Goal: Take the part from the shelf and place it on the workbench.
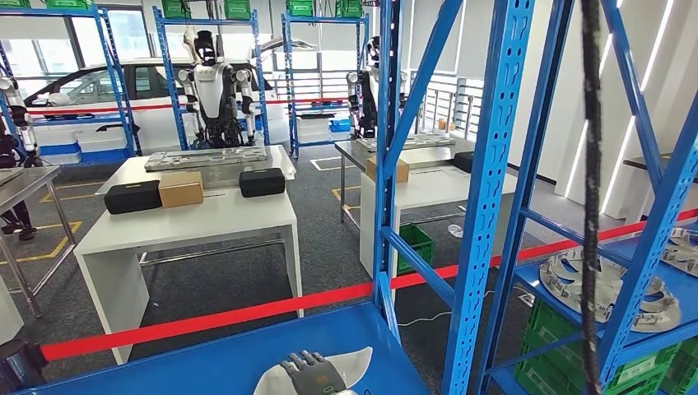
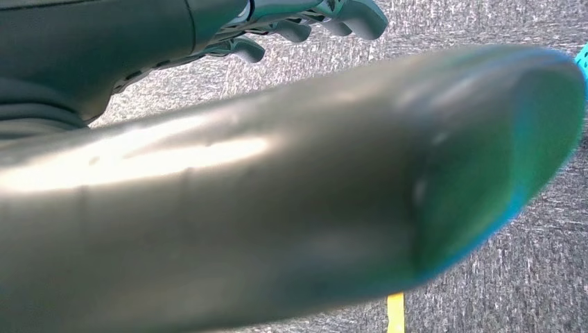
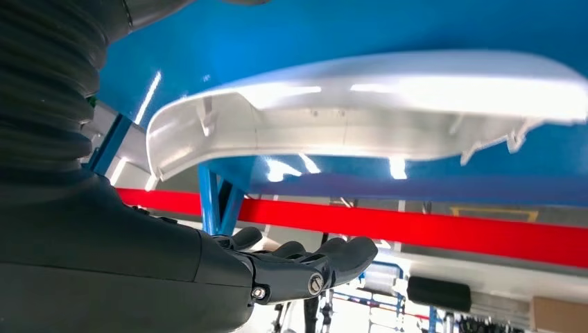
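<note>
The part (image 1: 350, 364), a curved white shell, lies on the blue shelf (image 1: 206, 362) at the near edge of the head view. The left hand (image 1: 311, 374) rests on top of it, fingers draped over its back. The right hand (image 3: 291, 267) hovers just beside the part, fingers apart, holding nothing. Beyond a red tape (image 1: 206, 319) stands a white workbench (image 1: 197, 222) carrying boxes.

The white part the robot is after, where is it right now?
In the head view the white part lies at bottom centre on the blue shelf, under the hand, just before the red tape.
</note>
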`<action>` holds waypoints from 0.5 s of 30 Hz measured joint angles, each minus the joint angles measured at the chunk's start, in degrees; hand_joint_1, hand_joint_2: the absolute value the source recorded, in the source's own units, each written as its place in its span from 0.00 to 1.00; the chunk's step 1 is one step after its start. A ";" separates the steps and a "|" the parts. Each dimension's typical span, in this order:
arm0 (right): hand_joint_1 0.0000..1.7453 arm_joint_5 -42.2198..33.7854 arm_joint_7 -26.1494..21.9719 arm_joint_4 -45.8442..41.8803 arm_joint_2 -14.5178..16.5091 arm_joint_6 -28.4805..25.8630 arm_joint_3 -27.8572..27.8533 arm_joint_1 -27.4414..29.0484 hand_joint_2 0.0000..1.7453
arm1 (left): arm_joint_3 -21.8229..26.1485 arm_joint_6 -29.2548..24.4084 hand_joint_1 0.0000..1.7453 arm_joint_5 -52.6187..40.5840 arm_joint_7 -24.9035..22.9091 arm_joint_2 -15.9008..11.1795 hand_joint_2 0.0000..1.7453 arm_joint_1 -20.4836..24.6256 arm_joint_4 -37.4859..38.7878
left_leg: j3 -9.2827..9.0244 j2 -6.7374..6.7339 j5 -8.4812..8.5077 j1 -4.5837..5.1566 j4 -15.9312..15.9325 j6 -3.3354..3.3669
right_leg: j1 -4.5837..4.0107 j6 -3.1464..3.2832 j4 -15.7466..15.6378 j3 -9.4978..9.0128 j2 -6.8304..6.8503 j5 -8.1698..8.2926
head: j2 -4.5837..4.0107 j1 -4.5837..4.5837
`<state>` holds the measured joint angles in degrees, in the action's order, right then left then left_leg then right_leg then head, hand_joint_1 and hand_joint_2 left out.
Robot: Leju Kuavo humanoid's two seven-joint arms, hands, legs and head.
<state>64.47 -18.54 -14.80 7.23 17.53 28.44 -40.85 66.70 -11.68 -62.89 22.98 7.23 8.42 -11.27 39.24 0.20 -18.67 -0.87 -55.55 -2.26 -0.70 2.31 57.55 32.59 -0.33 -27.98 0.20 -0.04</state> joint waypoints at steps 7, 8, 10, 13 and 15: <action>0.00 0.33 0.14 0.02 0.00 0.40 0.00 0.36 1.00 | -0.01 -0.02 0.00 -0.13 -0.03 0.04 0.00 0.23 0.00 | 0.01 0.00 0.00 0.00 0.00 0.00 | 0.00 0.00 0.00 0.01 0.00 0.00 | 0.00 0.00; 0.00 0.33 0.27 0.02 0.00 0.66 0.00 0.37 1.00 | -0.01 -0.02 0.00 -0.13 -0.03 0.05 0.00 0.26 0.01 | 0.01 0.00 0.00 0.00 0.00 0.00 | 0.00 0.00 0.00 0.01 0.00 0.00 | 0.00 0.00; 0.00 0.43 0.83 0.03 0.00 1.48 0.00 0.40 1.00 | -0.02 -0.02 0.00 -0.13 -0.02 0.08 0.00 0.29 0.01 | 0.02 0.00 0.00 0.00 0.00 0.00 | 0.00 0.00 0.00 0.01 0.00 0.00 | 0.00 0.00; 0.00 0.84 1.83 0.04 -0.03 2.43 0.00 0.41 1.00 | -0.04 -0.03 0.00 -0.23 -0.22 0.15 0.00 0.31 0.01 | 0.02 0.00 0.00 0.00 0.00 0.00 | 0.00 0.00 0.00 0.01 0.00 0.00 | 0.00 0.00; 0.00 1.15 2.01 0.04 -0.09 2.54 0.00 0.41 1.00 | -0.06 -0.08 0.00 -0.33 -0.51 0.26 0.00 0.31 0.01 | 0.02 0.00 0.00 0.00 0.00 0.00 | 0.00 0.00 0.00 0.01 0.00 0.00 | 0.00 0.00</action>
<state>65.63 -16.53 -14.75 7.15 20.08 28.44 -40.44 66.64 -11.76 -63.22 22.47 7.50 8.73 -11.26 39.26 0.20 -18.67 -0.87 -55.55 -2.26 -0.70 2.31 57.55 32.60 -0.33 -27.98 0.20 -0.04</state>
